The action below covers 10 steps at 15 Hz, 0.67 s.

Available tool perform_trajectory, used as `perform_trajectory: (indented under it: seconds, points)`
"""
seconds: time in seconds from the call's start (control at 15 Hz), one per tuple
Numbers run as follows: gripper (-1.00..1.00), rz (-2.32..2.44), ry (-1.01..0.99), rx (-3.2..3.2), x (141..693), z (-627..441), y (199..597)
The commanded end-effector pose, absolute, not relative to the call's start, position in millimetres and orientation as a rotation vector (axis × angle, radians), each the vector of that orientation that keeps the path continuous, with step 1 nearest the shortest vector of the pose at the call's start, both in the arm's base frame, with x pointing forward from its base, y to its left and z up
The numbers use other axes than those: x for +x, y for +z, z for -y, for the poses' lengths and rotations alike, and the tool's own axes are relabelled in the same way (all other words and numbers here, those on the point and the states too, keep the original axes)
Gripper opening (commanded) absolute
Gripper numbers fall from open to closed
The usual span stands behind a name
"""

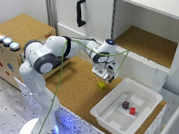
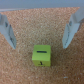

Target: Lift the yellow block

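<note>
End effector (image 2: 42, 31) is held open just above the cork surface (image 1: 76, 85), fingers (image 2: 7, 29) spread wide and empty so the yellow block (image 2: 41, 56) can be straddled. Block (image 1: 102, 84) sits free on the surface, beside the white bin (image 1: 114, 121), not yet centred between the fingers.

Robotics laboratory: Panda arm (image 1: 43, 58) bolted to a perforated metal bench (image 1: 7, 106), cork work surface (image 1: 81, 85), push-button control box (image 1: 7, 41) at upper left.
</note>
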<state>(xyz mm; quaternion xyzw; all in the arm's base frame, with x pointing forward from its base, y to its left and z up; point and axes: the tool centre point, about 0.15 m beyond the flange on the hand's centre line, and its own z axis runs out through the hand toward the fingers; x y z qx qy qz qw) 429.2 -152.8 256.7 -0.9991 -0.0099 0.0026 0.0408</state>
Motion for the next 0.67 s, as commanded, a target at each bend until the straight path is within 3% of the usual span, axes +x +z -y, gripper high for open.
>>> perform_trajectory:
  seconds: [0.0, 0.6]
  points:
    - [1.0, 0.055, -0.115, -3.115, 428.6, 155.1, 227.1]
    - [1.0, 0.062, -0.044, -3.161, 426.8, 142.2, 198.5]
